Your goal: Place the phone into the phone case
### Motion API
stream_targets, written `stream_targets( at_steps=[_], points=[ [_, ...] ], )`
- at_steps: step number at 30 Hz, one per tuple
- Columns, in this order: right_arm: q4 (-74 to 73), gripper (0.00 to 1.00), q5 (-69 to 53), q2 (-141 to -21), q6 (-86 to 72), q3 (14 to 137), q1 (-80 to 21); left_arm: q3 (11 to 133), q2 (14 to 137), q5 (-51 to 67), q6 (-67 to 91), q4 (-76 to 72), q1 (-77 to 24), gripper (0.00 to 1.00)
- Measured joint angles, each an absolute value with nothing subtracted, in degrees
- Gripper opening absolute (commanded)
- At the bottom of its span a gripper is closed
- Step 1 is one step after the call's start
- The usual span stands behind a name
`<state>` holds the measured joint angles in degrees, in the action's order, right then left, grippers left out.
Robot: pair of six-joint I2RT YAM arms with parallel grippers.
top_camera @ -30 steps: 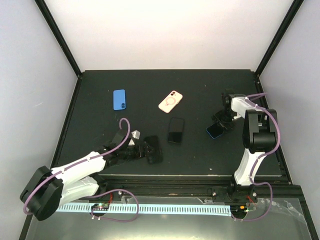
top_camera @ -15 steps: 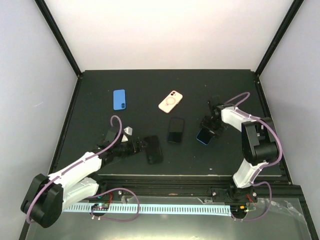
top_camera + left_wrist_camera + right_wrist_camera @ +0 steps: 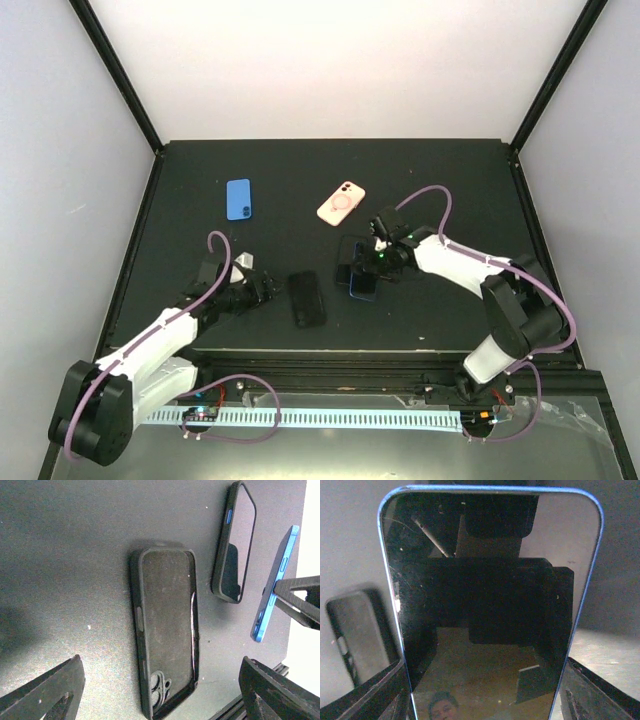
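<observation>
The black matte counter [image 3: 450, 180] holds several phone-sized things. The right arm stretches from the near right corner toward the middle. Its right gripper [image 3: 374, 266] is clamped on the blue-edged phone with a dark glass screen [image 3: 362, 285], which is held nearly flat, screen up.

Just beyond and partly under it lies a glossy black handset in a black shell [image 3: 234, 545], so the two overlap from above. Toward the near edge lies an empty black rubber case [image 3: 166, 645], open side up. The left gripper [image 3: 265, 287] sits just left of that case, fingers wide apart and touching nothing.

The pale pink phone case with a white ring [image 3: 341, 203] lies back up toward the far edge, near the middle, apart from both grippers. A flat blue case [image 3: 238, 199] lies toward the far left corner.

In the right wrist view the screen fills most of the frame and the fingertips show at the bottom corners.
</observation>
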<state>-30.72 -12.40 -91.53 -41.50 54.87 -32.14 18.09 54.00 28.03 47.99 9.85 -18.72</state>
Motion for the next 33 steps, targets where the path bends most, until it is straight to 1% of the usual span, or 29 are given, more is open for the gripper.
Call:
stream_targets(
  at_steps=[10, 19, 33],
  points=[
    [-26.65, 0.65, -17.15, -91.44, -42.33, 55.86, -42.74, 17.67, 54.19, 29.82, 46.85, 9.85, -16.97, 0.86],
    [-24.60, 0.65, -20.23, -97.41, -42.74, 63.33, -50.11, 17.50, 54.19, 30.35, 44.77, 11.22, -13.15, 0.85],
    [-24.82, 0.66, -21.76, -105.91, -42.74, 68.03, -53.12, 17.12, 51.72, 31.09, 43.53, 13.32, -10.83, 0.85]
  ],
)
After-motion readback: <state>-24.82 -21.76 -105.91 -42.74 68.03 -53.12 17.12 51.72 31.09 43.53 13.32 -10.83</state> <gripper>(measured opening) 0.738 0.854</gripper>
